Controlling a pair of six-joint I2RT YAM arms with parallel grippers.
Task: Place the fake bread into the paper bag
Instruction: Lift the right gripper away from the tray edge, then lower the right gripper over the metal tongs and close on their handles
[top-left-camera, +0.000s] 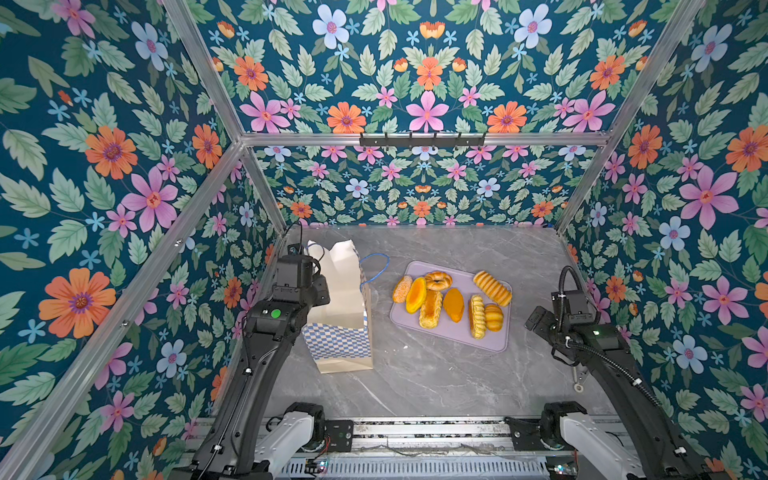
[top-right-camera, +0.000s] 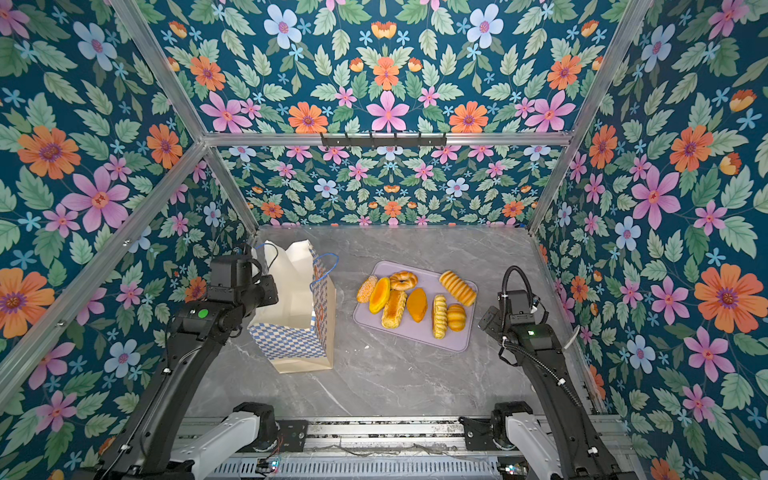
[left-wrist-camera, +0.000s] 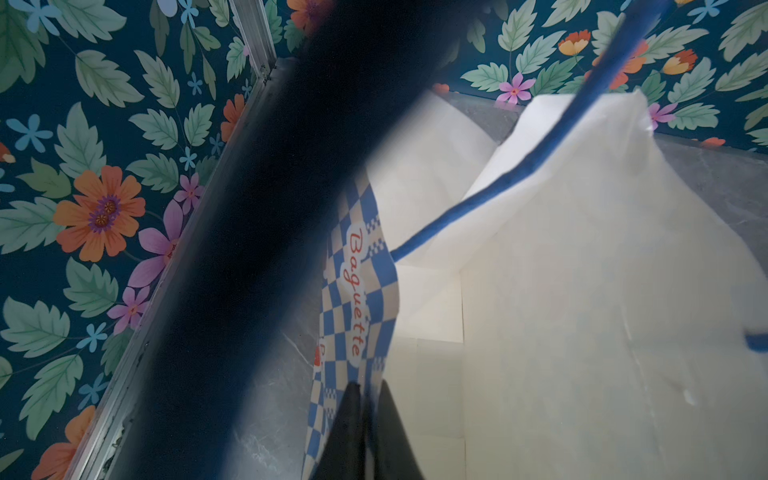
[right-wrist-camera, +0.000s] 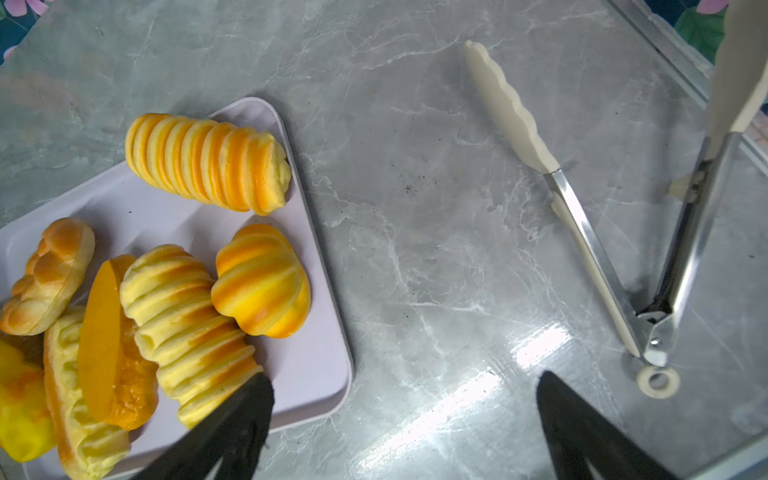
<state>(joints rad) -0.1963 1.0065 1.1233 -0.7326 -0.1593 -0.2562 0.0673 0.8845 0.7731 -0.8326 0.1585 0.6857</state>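
Several glossy yellow and orange pieces of fake bread (top-left-camera: 451, 303) (top-right-camera: 415, 303) (right-wrist-camera: 208, 162) lie on a flat lilac tray (top-left-camera: 494, 340) (right-wrist-camera: 316, 374) at mid-table. The paper bag (top-left-camera: 340, 307) (top-right-camera: 295, 299) (left-wrist-camera: 582, 291) stands upright and open-mouthed to the tray's left, and I see nothing inside it. My left gripper (left-wrist-camera: 368, 399) is shut on the bag's blue-checkered side wall near the rim, one finger outside and one inside. My right gripper (right-wrist-camera: 403, 376) (top-left-camera: 536, 322) hangs open over bare table just right of the tray, holding nothing. One fingertip (right-wrist-camera: 257, 390) overlaps a ridged loaf.
Metal tongs (right-wrist-camera: 590, 232) (top-left-camera: 579, 378) with cream tips lie spread open on the grey marble table by the right wall. A blue cord handle (top-left-camera: 374, 266) arches from the bag toward the tray. Floral walls with aluminium posts enclose three sides.
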